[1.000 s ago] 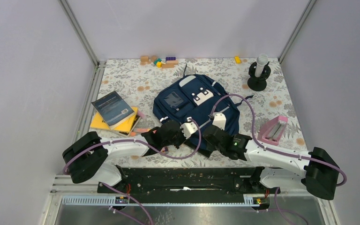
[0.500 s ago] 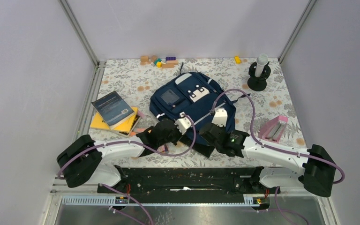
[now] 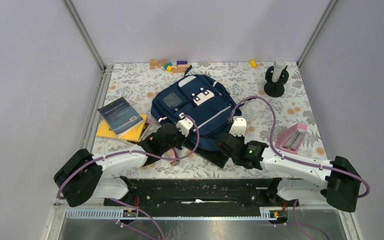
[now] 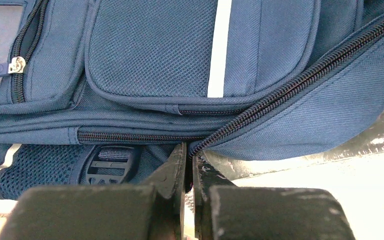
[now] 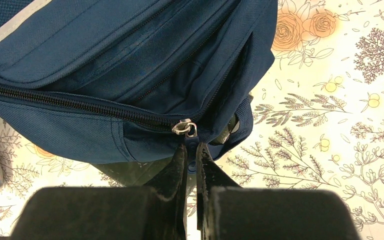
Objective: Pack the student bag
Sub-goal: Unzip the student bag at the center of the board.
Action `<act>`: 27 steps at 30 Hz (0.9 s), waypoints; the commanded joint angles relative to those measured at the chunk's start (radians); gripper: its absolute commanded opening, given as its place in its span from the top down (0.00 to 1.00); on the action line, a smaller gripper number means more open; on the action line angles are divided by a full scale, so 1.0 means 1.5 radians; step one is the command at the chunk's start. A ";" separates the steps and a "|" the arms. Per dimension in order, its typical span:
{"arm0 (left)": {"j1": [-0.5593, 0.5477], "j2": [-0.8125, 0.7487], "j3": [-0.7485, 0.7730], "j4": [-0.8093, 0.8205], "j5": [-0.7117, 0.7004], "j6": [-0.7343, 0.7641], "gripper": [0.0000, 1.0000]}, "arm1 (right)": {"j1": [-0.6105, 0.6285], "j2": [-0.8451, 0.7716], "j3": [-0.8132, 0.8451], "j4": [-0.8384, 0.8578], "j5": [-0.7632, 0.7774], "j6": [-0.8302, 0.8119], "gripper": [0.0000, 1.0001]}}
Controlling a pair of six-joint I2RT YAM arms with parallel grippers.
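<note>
Shifting left, student bag [image 3: 200, 107], right gripper [image 5: 190, 146] newly clamped on zipper pull [image 5: 185, 127]

Both wrist views crop the student bag [image 4: 155, 55]. What the left gripper [image 4: 189, 149] and right gripper [image 5: 191, 148] pinch is hidden between closed fingertips.
</note>
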 commanded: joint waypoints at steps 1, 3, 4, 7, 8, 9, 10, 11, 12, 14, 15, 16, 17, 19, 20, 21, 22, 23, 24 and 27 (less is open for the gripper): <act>0.037 -0.042 0.033 0.020 -0.056 -0.004 0.96 | -0.005 -0.026 -0.032 -0.046 0.006 -0.049 1.00; 0.035 -0.060 0.040 -0.005 -0.013 -0.001 0.72 | -0.005 -0.046 -0.035 -0.013 -0.019 -0.073 1.00; 0.030 -0.072 0.038 -0.008 0.004 0.002 0.56 | -0.005 -0.055 -0.037 -0.002 -0.032 -0.083 1.00; -0.011 -0.122 0.021 0.009 0.033 0.035 0.34 | -0.006 -0.079 -0.036 0.010 -0.047 -0.108 1.00; -0.035 -0.139 0.016 0.018 0.034 0.049 0.31 | -0.006 -0.086 -0.035 0.011 -0.049 -0.114 1.00; -0.063 -0.153 0.014 0.029 0.035 0.061 0.28 | -0.005 -0.089 -0.035 0.011 -0.051 -0.118 1.00; -0.083 -0.156 0.016 0.039 0.045 0.067 0.27 | -0.006 -0.093 -0.035 0.011 -0.055 -0.122 1.00; -0.096 -0.152 0.022 0.047 0.061 0.070 0.26 | -0.006 -0.095 -0.036 0.011 -0.060 -0.126 1.00; -0.106 -0.140 0.035 0.051 0.085 0.070 0.26 | -0.005 -0.097 -0.037 0.013 -0.065 -0.128 1.00; -0.120 -0.100 0.065 0.050 0.124 0.066 0.26 | -0.006 -0.103 -0.043 0.021 -0.073 -0.134 1.00; -0.130 -0.076 0.081 0.047 0.135 0.069 0.26 | -0.005 -0.108 -0.047 0.025 -0.075 -0.133 1.00; -0.140 -0.053 0.094 0.043 0.136 0.075 0.26 | -0.006 -0.112 -0.051 0.030 -0.076 -0.134 1.00; -0.149 -0.030 0.104 0.043 0.136 0.080 0.26 | -0.005 -0.118 -0.054 0.031 -0.078 -0.134 1.00; -0.159 0.009 0.116 0.057 0.137 0.083 0.26 | -0.006 -0.133 -0.059 0.031 -0.074 -0.134 1.00; -0.161 0.025 0.117 0.069 0.140 0.082 0.26 | -0.005 -0.142 -0.064 0.031 -0.073 -0.133 1.00; -0.162 0.040 0.118 0.082 0.143 0.080 0.26 | -0.006 -0.150 -0.068 0.031 -0.073 -0.132 1.00; -0.163 0.053 0.121 0.092 0.148 0.080 0.26 | -0.006 -0.159 -0.072 0.031 -0.073 -0.131 1.00; -0.164 0.065 0.126 0.099 0.152 0.077 0.26 | -0.005 -0.169 -0.076 0.032 -0.074 -0.130 1.00; -0.164 0.077 0.131 0.103 0.156 0.074 0.26 | -0.006 -0.176 -0.079 0.033 -0.074 -0.129 1.00; -0.165 0.111 0.144 0.124 0.166 0.068 0.25 | -0.006 -0.190 -0.086 0.034 -0.078 -0.128 1.00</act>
